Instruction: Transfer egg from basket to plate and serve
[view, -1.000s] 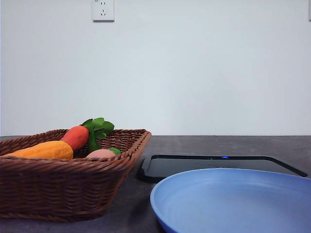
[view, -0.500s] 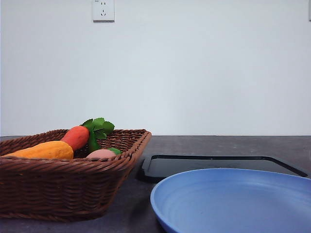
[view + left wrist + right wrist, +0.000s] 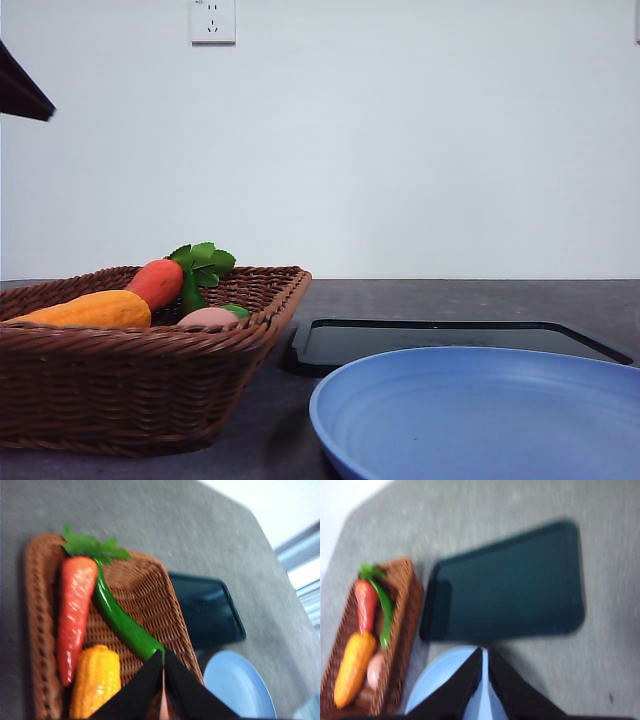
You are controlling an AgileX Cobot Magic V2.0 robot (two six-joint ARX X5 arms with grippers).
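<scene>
Your egg [image 3: 207, 316] lies half hidden behind the basket [image 3: 130, 385] rim, the plate [image 3: 480, 415] is cut off, and both grippers' [image 3: 163, 672] [image 3: 485, 667] fingers are pressed together.

Egg [image 3: 207, 317]: small, smooth, pinkish-brown oval. It lies inside the basket [image 3: 130, 395], near the basket's near-right corner, mostly hidden behind the rim in the front view. In the right wrist view the egg [image 3: 374, 670] rests on the basket [image 3: 406, 630] floor.

Basket: large, rectangular, dark brown wicker with flared sides and a braided rim. It stands upright on the left side of the table.

Plate [image 3: 480, 415]: round, shallow, light blue, matte, with a raised rim. It lies flat at near right, just beside the basket, not touching it.
</scene>
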